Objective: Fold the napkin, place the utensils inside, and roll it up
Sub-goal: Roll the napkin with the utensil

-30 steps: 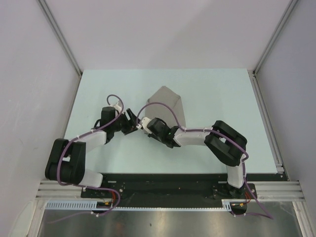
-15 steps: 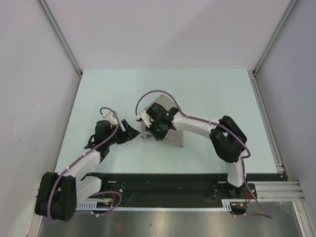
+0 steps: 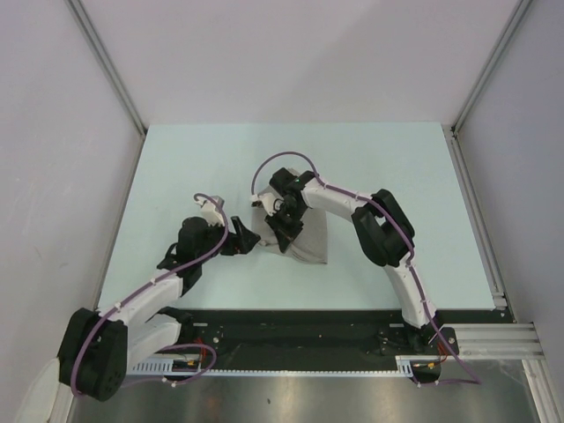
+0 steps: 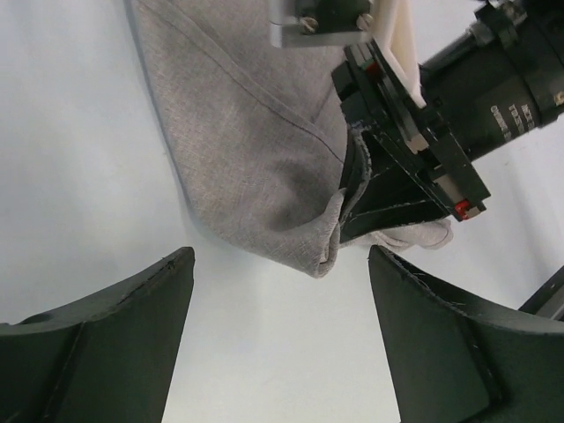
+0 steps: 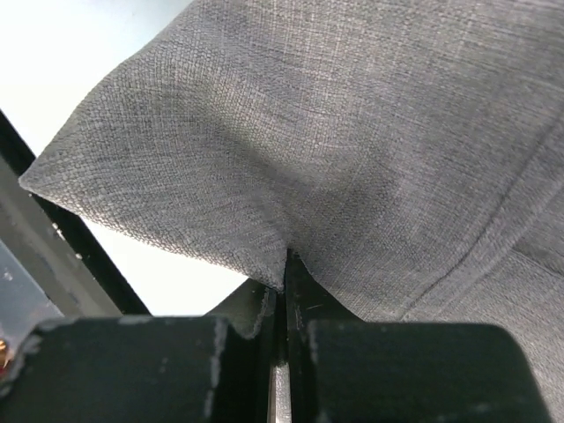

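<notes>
Napkin (image 5: 352,132) folded on table (image 3: 176,167), right gripper (image 5: 284,273) pinching its edge, left gripper (image 4: 280,260) spread just beside

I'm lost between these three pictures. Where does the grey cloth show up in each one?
Top external: the napkin lies near the centre of the picture.
Left wrist: the napkin is in the upper middle.
Right wrist: the napkin fills most of the frame.
Shared landmark: the right tool, pinching the cloth's edge.
</notes>
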Robot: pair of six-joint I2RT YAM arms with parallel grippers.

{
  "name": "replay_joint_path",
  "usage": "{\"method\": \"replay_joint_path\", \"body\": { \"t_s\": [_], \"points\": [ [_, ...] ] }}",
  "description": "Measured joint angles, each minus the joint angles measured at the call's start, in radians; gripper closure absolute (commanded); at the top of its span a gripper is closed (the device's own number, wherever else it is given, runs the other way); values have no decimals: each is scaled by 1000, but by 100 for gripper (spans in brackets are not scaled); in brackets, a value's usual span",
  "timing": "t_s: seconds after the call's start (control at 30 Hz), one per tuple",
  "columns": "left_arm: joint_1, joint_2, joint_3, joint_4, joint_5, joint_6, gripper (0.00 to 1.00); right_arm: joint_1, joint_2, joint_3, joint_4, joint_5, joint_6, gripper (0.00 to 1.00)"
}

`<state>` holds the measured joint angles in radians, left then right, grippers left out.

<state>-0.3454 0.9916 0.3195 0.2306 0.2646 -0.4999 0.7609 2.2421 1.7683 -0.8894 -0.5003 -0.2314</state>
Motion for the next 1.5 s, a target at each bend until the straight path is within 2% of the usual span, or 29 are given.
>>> {"method": "replay_joint_path", "body": {
  "t_s": [0.33,0.67,1.03,1.13,1.2,1.23,1.3,1.33,1.37,1.4,1.47,1.5],
  "points": [
    [-108,120,1,95,-26,55,19,-17,40,29,-43,-75,-14,100],
    [-139,206,33,143,-61,91,39,-26,66,56,-76,-105,-14,100],
    [-148,238,36,173,-64,113,41,-42,85,71,-92,-137,-13,100],
    [-148,255,36,178,-51,118,48,-44,89,74,-96,-147,-13,100],
    [-148,267,37,179,-49,120,60,-47,89,74,-96,-150,-13,100],
    [-148,274,37,178,-49,121,72,-48,89,74,-96,-150,-13,100],
    [-149,287,41,173,-53,123,83,-49,90,74,-96,-153,-13,100],
    [-150,292,45,169,-56,124,92,-50,90,74,-96,-154,-13,98],
    [-150,297,51,163,-61,126,96,-51,90,74,-96,-156,-12,95],
    [-151,302,60,154,-71,130,99,-53,90,74,-96,-161,-11,88],
    [-152,309,75,138,-84,132,100,-59,90,74,-92,-170,-6,81],
    [-153,313,84,127,-92,134,100,-63,90,74,-88,-175,-5,72]
  ]
}}
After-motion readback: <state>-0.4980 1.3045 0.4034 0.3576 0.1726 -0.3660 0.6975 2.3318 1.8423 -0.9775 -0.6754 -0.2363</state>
